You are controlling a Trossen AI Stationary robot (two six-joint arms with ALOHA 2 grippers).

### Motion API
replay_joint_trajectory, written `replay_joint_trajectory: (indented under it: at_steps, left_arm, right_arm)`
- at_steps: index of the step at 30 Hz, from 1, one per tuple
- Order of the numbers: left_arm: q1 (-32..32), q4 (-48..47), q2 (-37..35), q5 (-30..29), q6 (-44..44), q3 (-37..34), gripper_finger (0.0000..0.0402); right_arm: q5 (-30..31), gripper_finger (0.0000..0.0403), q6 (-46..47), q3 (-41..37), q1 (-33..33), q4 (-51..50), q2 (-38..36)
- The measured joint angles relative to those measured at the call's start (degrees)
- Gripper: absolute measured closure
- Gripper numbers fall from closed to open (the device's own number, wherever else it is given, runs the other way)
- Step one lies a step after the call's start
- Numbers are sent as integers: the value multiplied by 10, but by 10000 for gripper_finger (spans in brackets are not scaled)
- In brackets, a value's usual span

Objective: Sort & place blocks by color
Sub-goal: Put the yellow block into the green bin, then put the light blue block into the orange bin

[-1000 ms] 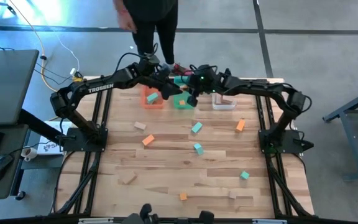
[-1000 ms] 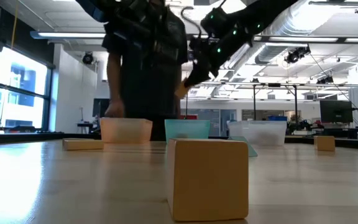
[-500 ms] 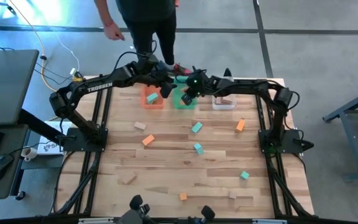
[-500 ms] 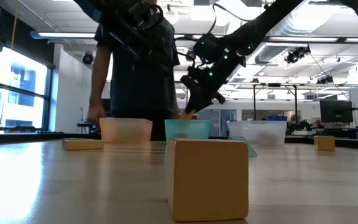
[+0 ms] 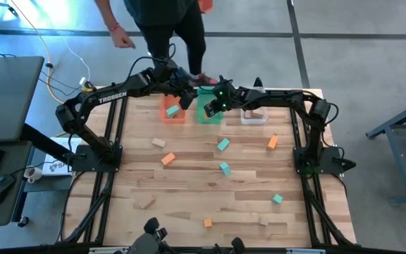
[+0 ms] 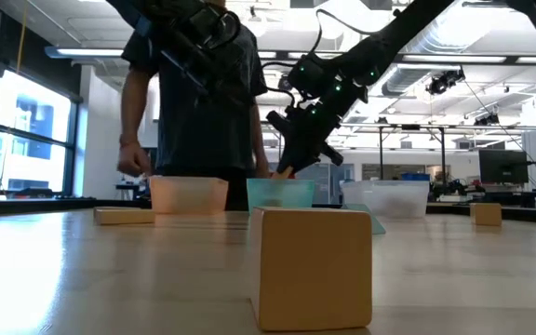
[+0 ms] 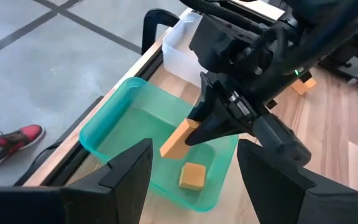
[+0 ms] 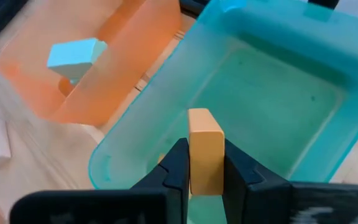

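Observation:
My right gripper point(image 5: 213, 107) hangs over the green tray point(image 5: 208, 116), shut on an orange block point(image 8: 205, 151). A second orange block point(image 7: 192, 176) lies on the green tray's floor. The orange tray point(image 5: 173, 113) beside it holds a teal block point(image 8: 74, 55). My left gripper point(image 7: 194, 168) is open and empty, raised above the far edge near the orange tray point(image 5: 183, 93). Teal point(image 5: 223, 144), orange point(image 5: 272, 142) and tan point(image 5: 158, 142) blocks lie scattered flat on the table. My right gripper pinches the orange block between its two fingers point(image 8: 174, 163), on the two side faces of its lower half point(image 8: 205, 177). The fingers slant down from the table's right. The block's free end point(image 7: 174, 144) sticks out past the fingertips, lifted clear above the green tray's floor.
A clear tray point(image 5: 254, 116) stands right of the green one at the far edge. A person point(image 5: 162, 21) stands just beyond the far edge. A big tan block point(image 6: 311, 267) sits close to the low camera. More blocks point(image 5: 225, 168) point(image 5: 277, 199) point(image 5: 168, 159) dot the middle and near table.
My right gripper has come down over the green tray, keeping the orange block in its hold. The person behind the table has shifted toward the left.

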Motion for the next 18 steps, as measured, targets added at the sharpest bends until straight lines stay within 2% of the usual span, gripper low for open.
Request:
replay_joint_trajectory:
  at_steps: [8,18]
  left_arm:
    - [0,-9,0,0,35,0,180]
    - [0,-46,0,0,54,0,180]
  right_arm:
    - [7,349,20,0,0,-7,0]
    - [3,254,36,0,0,-11,-4]
